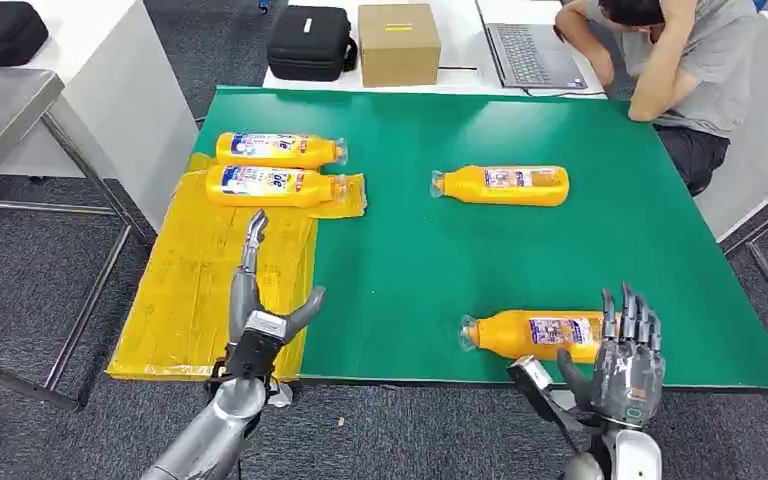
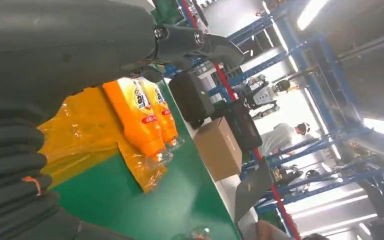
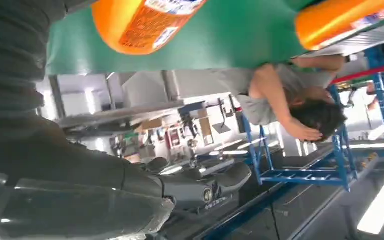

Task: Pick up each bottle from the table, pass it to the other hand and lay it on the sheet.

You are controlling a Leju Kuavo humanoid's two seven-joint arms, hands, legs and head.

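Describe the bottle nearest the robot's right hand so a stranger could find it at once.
Start at the green table and go to its near edge on the robot's right. An orange bottle lies on its side there, beside the right hand. It alone lies at that edge, cap pointing towards the yellow sheet.

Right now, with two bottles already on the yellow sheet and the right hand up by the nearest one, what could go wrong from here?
The near bottle lies on its side close to the table's front edge; a nudge from the open right hand might roll it off. The two bottles on the sheet sit at its far end, one cap overhanging a corner, so the left hand placing another could bump them. The fourth bottle lies farther back, which may be a stretch.
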